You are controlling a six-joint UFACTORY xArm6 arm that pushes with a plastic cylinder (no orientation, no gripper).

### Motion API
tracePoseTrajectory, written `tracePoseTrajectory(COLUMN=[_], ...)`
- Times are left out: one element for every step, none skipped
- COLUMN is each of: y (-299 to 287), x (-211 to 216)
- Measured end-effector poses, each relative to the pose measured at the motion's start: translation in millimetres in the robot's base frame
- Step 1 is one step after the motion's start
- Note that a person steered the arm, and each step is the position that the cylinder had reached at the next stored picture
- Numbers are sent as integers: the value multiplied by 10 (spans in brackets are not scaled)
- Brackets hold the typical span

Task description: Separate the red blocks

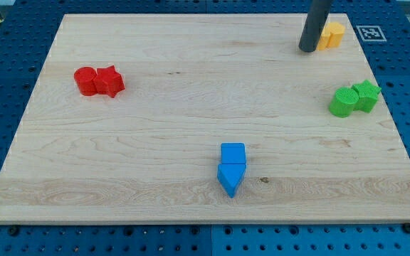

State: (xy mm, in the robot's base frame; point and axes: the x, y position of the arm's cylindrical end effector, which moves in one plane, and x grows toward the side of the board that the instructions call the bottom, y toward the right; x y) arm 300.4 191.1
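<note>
Nearest the camera, two blue blocks (232,168) are seen touching at the desk's (155,156) bottom centre. The end effector is a bare rod without jaws; my tip (307,50) rests at the view's top right, beside the yellow blocks (331,34). The red cylinder (85,81) and red star (109,81) lie touching, side by side, well apart to the view's left.

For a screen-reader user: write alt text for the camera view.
Two red blocks, a cylinder and a star, sit touching near the left edge of a wooden board, far from my tip, which rests at the top right beside a yellow block. A touching green pair lies at the right and a touching blue pair near the bottom centre.
</note>
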Motion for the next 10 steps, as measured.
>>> tracePoseTrajectory(y=[-2, -508, -1384, -2233, -3068, -3810, -4236, -4309, -4060, -3501], x=[193, 569, 593, 508, 508, 530, 530, 591, 896, 1257])
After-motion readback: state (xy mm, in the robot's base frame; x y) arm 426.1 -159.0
